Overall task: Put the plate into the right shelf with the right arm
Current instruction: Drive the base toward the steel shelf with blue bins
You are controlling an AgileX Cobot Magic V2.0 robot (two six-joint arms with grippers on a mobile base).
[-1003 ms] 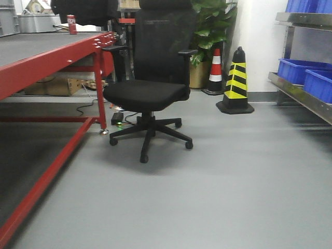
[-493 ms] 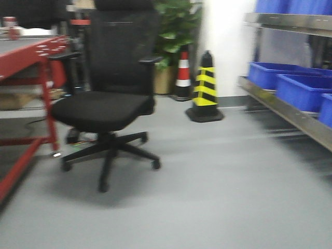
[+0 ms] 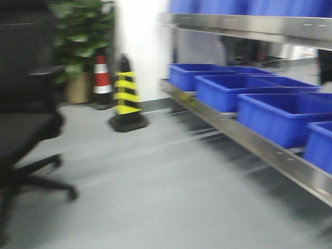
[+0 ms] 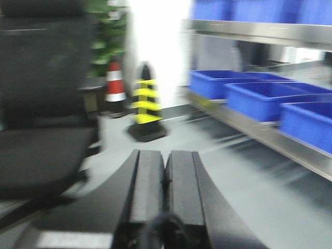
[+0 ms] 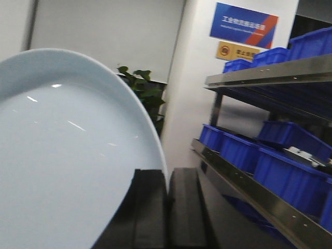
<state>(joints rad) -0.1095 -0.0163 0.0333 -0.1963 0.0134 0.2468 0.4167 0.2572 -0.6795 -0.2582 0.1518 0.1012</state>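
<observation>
**Plate pinched at its edge, near the steel shelf**

The plate (image 5: 67, 155) is round, glossy and pale bluish-white. A grey floor (image 3: 155, 197) runs past a black chair (image 3: 26, 124) and a striped cone (image 3: 126, 96) to the shelf (image 3: 244, 136) with blue bins (image 3: 270, 111). The right gripper (image 5: 167, 179) pinches the plate's edge, and the plate spreads up and to the left of it. The left gripper (image 4: 166, 155) is pressed together with nothing in it.

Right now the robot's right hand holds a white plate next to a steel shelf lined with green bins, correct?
Not quite: the bins are blue, not green, as the front-facing view shows. The rest stands: in the right wrist view the right gripper is shut on the white plate, with the steel right shelf beside it.
</observation>
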